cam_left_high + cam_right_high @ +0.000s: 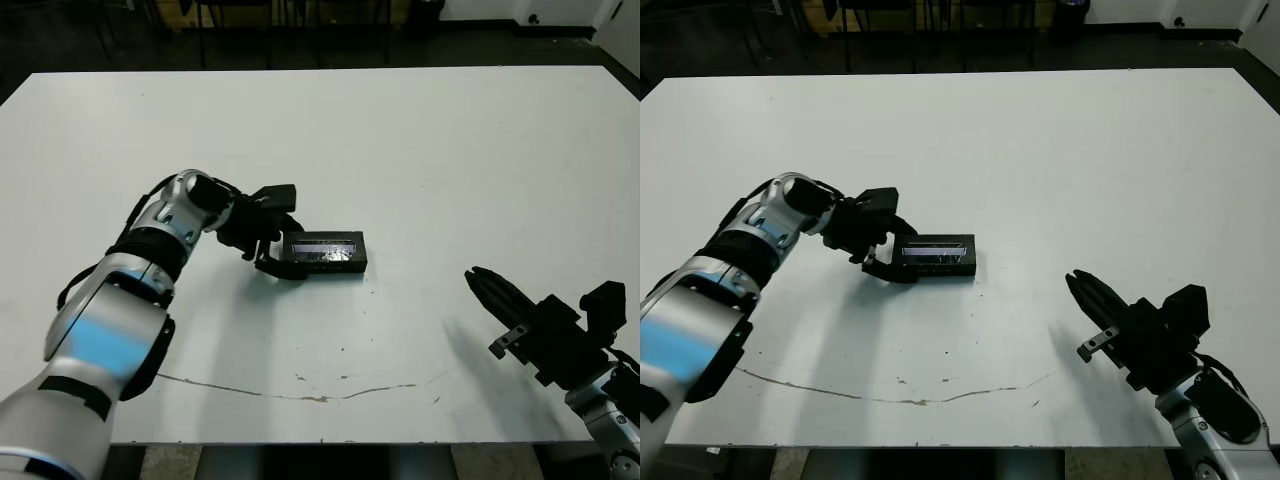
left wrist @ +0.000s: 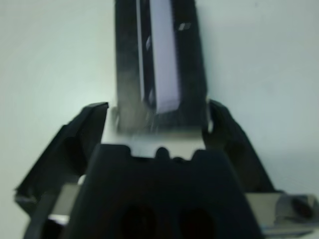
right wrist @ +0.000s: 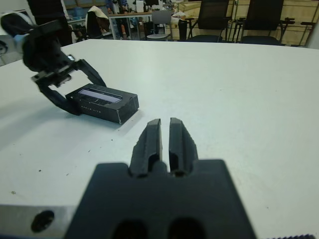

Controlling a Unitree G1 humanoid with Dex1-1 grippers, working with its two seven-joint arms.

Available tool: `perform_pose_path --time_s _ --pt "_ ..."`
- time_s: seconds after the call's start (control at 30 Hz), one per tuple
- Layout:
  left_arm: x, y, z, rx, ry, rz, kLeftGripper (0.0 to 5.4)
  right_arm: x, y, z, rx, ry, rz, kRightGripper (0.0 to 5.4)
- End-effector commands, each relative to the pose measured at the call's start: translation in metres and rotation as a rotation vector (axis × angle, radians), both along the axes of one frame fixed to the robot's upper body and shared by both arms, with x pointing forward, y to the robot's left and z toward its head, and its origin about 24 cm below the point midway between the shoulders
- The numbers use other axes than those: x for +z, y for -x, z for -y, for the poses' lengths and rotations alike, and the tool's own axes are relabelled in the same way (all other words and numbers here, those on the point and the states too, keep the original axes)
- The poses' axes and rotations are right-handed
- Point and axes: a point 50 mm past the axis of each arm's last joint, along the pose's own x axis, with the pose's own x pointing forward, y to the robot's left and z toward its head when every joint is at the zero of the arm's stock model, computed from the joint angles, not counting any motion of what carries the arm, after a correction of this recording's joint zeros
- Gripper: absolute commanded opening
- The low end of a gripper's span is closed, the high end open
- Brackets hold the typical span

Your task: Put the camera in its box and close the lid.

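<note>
The white table carried just one small black item. The box sat left of centre with the lid already on top, silvery strip up, its long axis running left to right. No camera was visible; presumably it was inside. The left claw was at the box's left end, fingers spread to either side of that short end; whether they touched it could not be told. The right claw hung well apart to the right, fingers pressed together, empty. So the left arm was clearly nearer for any final press on the lid.
</note>
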Motion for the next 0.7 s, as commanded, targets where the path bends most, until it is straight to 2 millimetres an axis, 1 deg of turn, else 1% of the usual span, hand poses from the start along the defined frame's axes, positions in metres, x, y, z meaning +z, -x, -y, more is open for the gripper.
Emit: perform_pose_path --time_s 0.03,0.13,0.27,0.33,0.43,0.5,0.6,0.7 --pt "-0.028 0.023 -0.052 0.121 -0.063 -0.089 4.89 -0.004 0.004 0.002 -0.009 0.007 -0.008 0.0" --pt "-0.028 0.035 -0.074 0.165 -0.063 -0.068 5.39 -0.008 0.005 0.003 -0.015 -0.016 -0.018 0.0" --pt "-0.026 0.055 -0.1 0.223 -0.064 -0.056 5.39 -0.01 0.005 0.002 -0.01 -0.02 -0.026 0.0" --pt "-0.024 0.063 -0.109 0.26 -0.057 -0.05 5.39 -0.009 0.006 0.001 -0.005 -0.028 -0.028 0.0" --pt "-0.016 0.074 -0.121 0.324 -0.029 -0.023 5.39 -0.01 0.007 -0.001 -0.004 -0.045 -0.027 0.0" --pt "-0.008 0.08 -0.125 0.378 0.011 0.011 5.39 -0.01 0.007 -0.003 -0.007 -0.048 -0.027 0.0" --pt "0.004 0.088 -0.124 0.565 0.157 0.127 5.39 -0.012 0.008 -0.004 -0.019 -0.055 -0.026 0.0" --pt "0.012 0.094 -0.104 0.769 0.366 0.29 5.11 -0.01 0.009 -0.007 -0.031 -0.056 -0.031 0.0"
